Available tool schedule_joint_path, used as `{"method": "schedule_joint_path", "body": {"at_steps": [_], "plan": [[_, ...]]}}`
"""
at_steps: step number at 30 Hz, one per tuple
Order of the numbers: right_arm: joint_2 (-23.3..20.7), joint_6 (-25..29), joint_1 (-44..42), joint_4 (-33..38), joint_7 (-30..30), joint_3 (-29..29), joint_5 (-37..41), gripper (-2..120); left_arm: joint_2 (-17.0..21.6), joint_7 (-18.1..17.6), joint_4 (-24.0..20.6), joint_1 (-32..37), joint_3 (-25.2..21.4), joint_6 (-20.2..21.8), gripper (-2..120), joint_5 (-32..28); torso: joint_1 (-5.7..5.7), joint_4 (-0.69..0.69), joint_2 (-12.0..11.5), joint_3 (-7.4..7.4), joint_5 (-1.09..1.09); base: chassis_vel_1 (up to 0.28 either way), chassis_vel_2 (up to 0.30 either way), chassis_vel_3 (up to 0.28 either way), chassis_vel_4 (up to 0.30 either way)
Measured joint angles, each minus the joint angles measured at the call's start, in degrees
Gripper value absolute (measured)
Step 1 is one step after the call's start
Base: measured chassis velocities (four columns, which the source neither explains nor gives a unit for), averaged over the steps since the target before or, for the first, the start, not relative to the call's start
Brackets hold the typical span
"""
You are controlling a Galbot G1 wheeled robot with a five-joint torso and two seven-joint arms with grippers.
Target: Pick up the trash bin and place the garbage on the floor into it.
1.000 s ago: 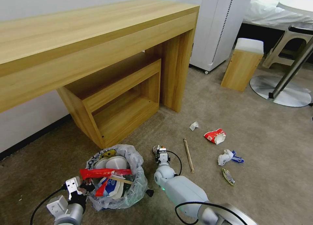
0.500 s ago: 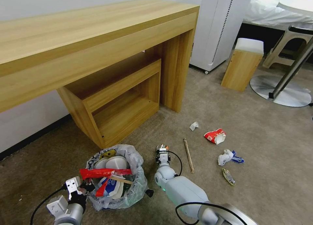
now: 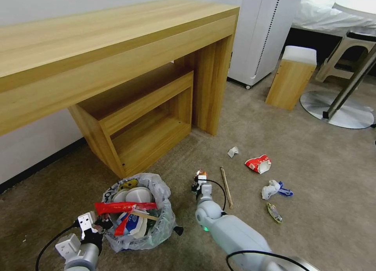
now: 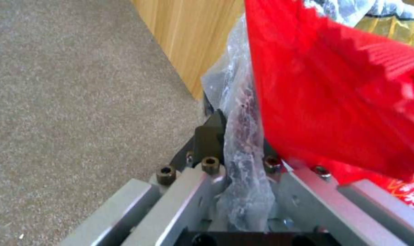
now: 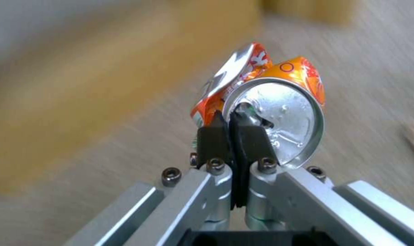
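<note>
Right claw (image 5: pixel 232 118) clamped on crushed orange aluminium can (image 5: pixel 280 112) (rim pinched), beside the bag-lined round trash bin (image 3: pixel 156 224); left claw (image 4: pixel 236 130) pinching its crinkly liner.

The head view looks steeply down from above across the beige short-pile carpet (image 3: pixel 313 177); each wrist view peers close along its own fingers, sharing that carpet and the long light-wood desk (image 3: pixel 117 55)

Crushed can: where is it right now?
The crushed can is pinched in the right gripper, held just right of the trash bin and left of the wooden stick on the floor.
</note>
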Motion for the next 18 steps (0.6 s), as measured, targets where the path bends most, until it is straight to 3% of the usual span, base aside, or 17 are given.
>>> {"method": "schedule_joint_path", "body": {"at_steps": [5, 6, 8, 9, 12, 13, 16, 18], "plan": [[-5.1, 7.4, -3.3, 9.5, -9.4, -0.2, -3.8, 0, -0.4, 0.0, 0.1, 0.0, -0.1, 0.0, 1, 0.1, 0.00, -0.01, 0.0, 0.00, 0.00, 0.000, 0.000, 0.000, 0.000], [-5.1, 7.4, -3.3, 9.5, -9.4, -0.2, -3.8, 0, -0.4, 0.0, 0.1, 0.0, -0.1, 0.0, 1, 0.1, 0.00, -0.01, 0.0, 0.00, 0.00, 0.000, 0.000, 0.000, 0.000], [-6.8, 14.2, -4.3, 11.6, -17.0, -0.2, -6.6, 0, -0.5, 0.0, 0.1, 0.0, -0.1, 0.0, 1, 0.2, 0.00, -0.01, 0.0, 0.00, 0.00, 0.000, 0.000, 0.000, 0.000], [-6.8, 14.2, -4.3, 11.6, -17.0, -0.2, -6.6, 0, -0.5, 0.0, 0.1, 0.0, -0.1, 0.0, 1, 0.2, 0.00, -0.01, 0.0, 0.00, 0.00, 0.000, 0.000, 0.000, 0.000], [-8.3, 22.6, -4.3, 12.3, -27.5, -0.5, -8.1, 0, -0.6, -0.1, -0.3, 0.3, -0.2, 0.0, 1, 0.2, 0.00, 0.00, 0.0, 0.00, 0.00, 0.000, 0.000, 0.000, 0.000], [-8.3, 22.6, -4.3, 12.3, -27.5, -0.5, -8.1, 0, -0.6, -0.1, -0.3, 0.3, -0.2, 0.0, 1, 0.2, 0.00, 0.00, 0.0, 0.00, 0.00, 0.000, 0.000, 0.000, 0.000], [-10.0, 28.0, -2.9, 12.5, -37.2, -1.6, -6.9, 0, -0.6, -0.1, -0.8, 0.6, -0.3, 0.0, 1, 0.2, 0.00, 0.01, 0.0, 0.00, 0.00, 0.000, 0.000, 0.000, 0.000], [-10.7, 28.7, -2.4, 12.8, -39.3, -2.3, -6.4, 0, -0.6, -0.1, -0.9, 0.6, -0.3, 0.0, 1, 0.2, 0.00, 0.01, 0.0, 0.00, 0.00, 0.000, 0.000, 0.000, 0.000]]}}
